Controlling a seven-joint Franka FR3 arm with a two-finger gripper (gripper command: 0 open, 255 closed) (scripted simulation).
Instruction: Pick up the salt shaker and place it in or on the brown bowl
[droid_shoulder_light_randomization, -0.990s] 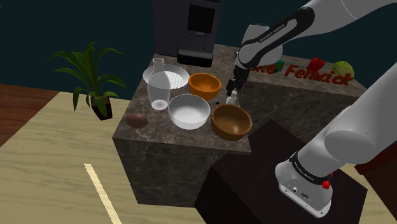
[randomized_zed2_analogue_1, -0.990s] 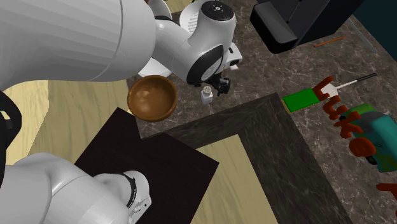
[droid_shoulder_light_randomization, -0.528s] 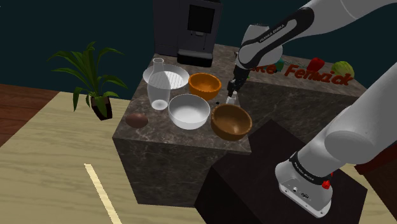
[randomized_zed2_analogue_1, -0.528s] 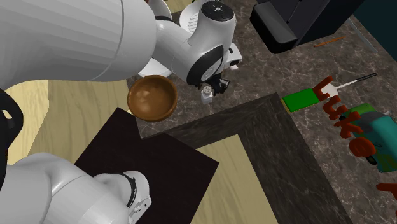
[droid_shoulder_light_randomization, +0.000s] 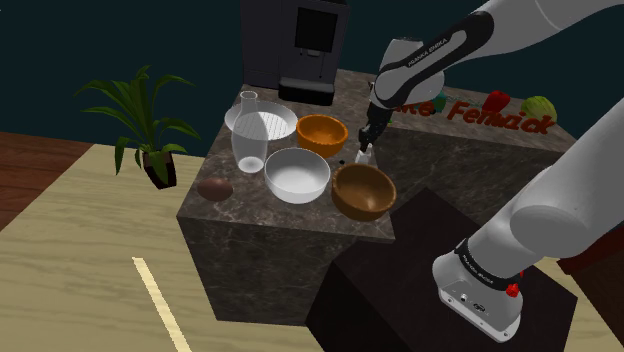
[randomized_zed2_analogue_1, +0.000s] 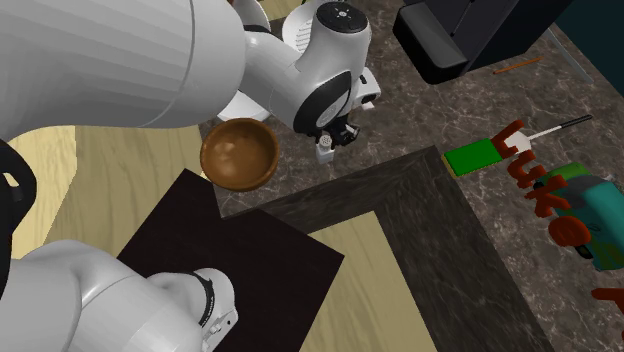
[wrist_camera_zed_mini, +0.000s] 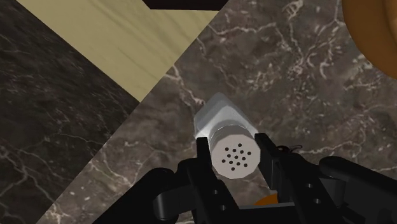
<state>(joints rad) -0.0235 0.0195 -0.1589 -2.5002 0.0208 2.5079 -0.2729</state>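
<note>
The salt shaker (wrist_camera_zed_mini: 224, 127) is a small pale bottle with a perforated cap, standing on the dark marble counter (droid_shoulder_light_randomization: 250, 215). My black gripper (wrist_camera_zed_mini: 234, 156) is shut on its cap, one finger on each side. From the shoulder view the gripper (droid_shoulder_light_randomization: 366, 145) comes down onto the shaker (droid_shoulder_light_randomization: 363, 156) just behind the brown bowl (droid_shoulder_light_randomization: 363, 190). In the second exterior view the shaker (randomized_zed2_analogue_1: 325, 150) stands beside the brown bowl (randomized_zed2_analogue_1: 239, 152), under the arm's hand.
An orange bowl (droid_shoulder_light_randomization: 322, 132), a white bowl (droid_shoulder_light_randomization: 297, 174), a white plate (droid_shoulder_light_randomization: 262, 120) and a clear carafe (droid_shoulder_light_randomization: 249, 135) share the counter. A coffee machine (droid_shoulder_light_randomization: 309, 50) stands at the back. The dark stand (droid_shoulder_light_randomization: 430, 280) sits below the counter's notch.
The fingers have closed in from wide apart onto the shaker's cap. The shaker and arm stay in the same spot.
</note>
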